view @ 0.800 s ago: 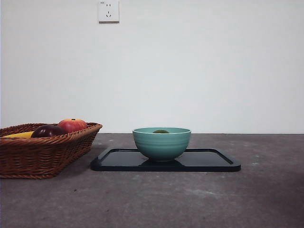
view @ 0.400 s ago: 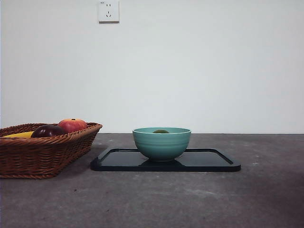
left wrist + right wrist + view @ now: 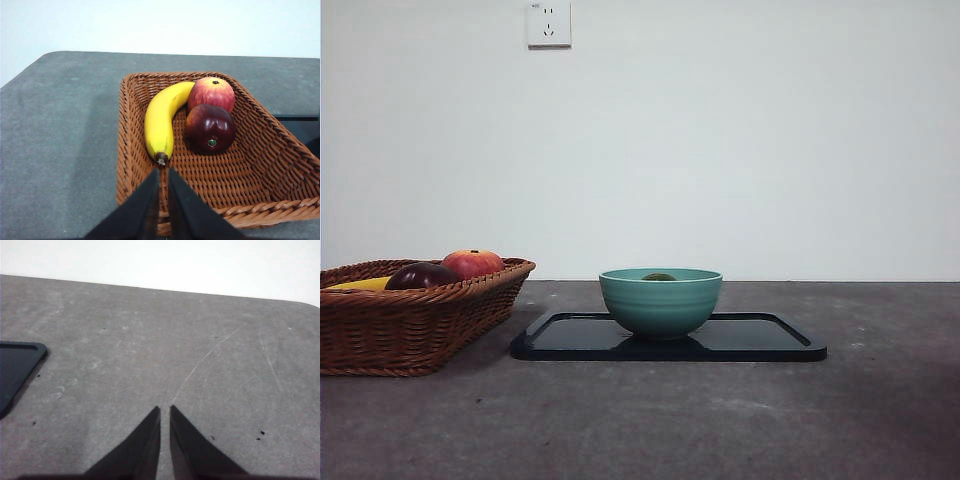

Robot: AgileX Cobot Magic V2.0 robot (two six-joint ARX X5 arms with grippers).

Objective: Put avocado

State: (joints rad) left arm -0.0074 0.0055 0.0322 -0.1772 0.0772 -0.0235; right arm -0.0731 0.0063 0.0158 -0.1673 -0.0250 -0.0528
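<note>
Avocado (image 3: 659,277), dark green and dull-skinned, sits inside the teal ribbed ceramic bowl (image 3: 660,305), only its top peeking over the rim. That bowl stands on the flat black plastic tray (image 3: 760,340). Left gripper (image 3: 163,175) hovers over the brown wicker basket (image 3: 260,150), jaws nearly together, holding nothing; right gripper (image 3: 164,412) hangs likewise over bare grey table (image 3: 150,340). Little risk remains, I'd judge, unless an arm swinging across knocks the bowl off its tray.
</note>
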